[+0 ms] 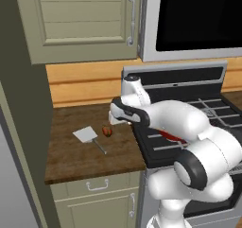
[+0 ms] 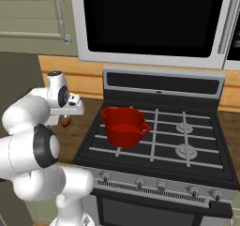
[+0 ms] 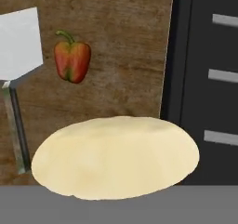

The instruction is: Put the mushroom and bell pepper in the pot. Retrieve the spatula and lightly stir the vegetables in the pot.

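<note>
You have the stove (image 2: 159, 140) as the biggest thing ahead of you, its dark grated top running along the right edge of the wooden worktop (image 1: 80, 151), with a black-windowed microwave (image 2: 154, 18) mounted above it and a pale green cupboard (image 1: 80, 19) over the worktop. The red pot (image 2: 124, 125) stands on the front left burner, upright, well apart from the things on the wood. Your hand (image 1: 115, 119) hangs over the worktop close to the stove's left edge, above the surface and not touching it. In the hand view the mushroom (image 3: 116, 155) sits right up against the camera, its pale cream cap broad across the lower part of the picture, so your hand is closed tight and the mushroom looks to be caught in it, though the fingertips themselves are hidden behind the cap. The spatula (image 1: 90, 138) lies flat on the worktop to the left of your hand, its squarish white blade toward the back and its thin grey handle pointing toward the front edge. The bell pepper (image 1: 107, 131) lies on the wood just beside the blade, between the spatula and your hand, apart from both, its green stem pointing away in the hand view.
</note>
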